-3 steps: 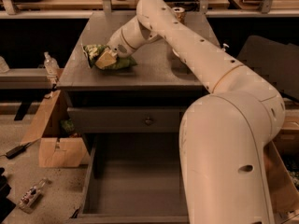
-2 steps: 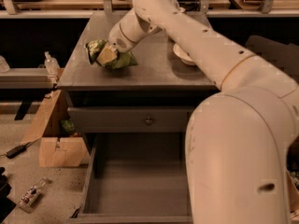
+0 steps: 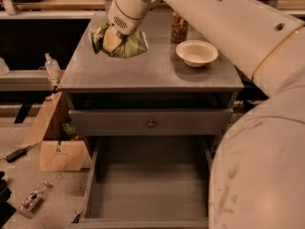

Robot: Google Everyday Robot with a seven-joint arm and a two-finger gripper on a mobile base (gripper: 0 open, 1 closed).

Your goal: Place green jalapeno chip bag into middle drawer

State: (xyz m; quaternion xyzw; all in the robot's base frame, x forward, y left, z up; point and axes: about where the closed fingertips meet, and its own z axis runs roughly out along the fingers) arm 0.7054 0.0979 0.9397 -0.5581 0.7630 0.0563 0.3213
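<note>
The green jalapeno chip bag (image 3: pixel 128 45) is crinkled and bunched in my gripper (image 3: pixel 112 40), which is shut on its left part. The bag hangs over the back left of the grey cabinet top (image 3: pixel 143 73), seemingly just above it. My white arm reaches in from the upper right. The middle drawer (image 3: pixel 150 187) is pulled out at the bottom of the view, its bare grey floor and side walls showing. It lies well below and in front of the gripper. Above it is a closed drawer front with a small round knob (image 3: pixel 151 123).
A white bowl (image 3: pixel 197 52) sits on the right of the cabinet top, with a tall patterned can (image 3: pixel 179 27) behind it. My arm's bulk fills the right side. On the floor to the left are a cardboard box (image 3: pixel 57 144), a plastic bottle (image 3: pixel 51 66) and small clutter.
The gripper has closed on the bag and drawn it up and to the right from where it lay on the cabinet top. The arm has swung aside, uncovering the bowl and can.
</note>
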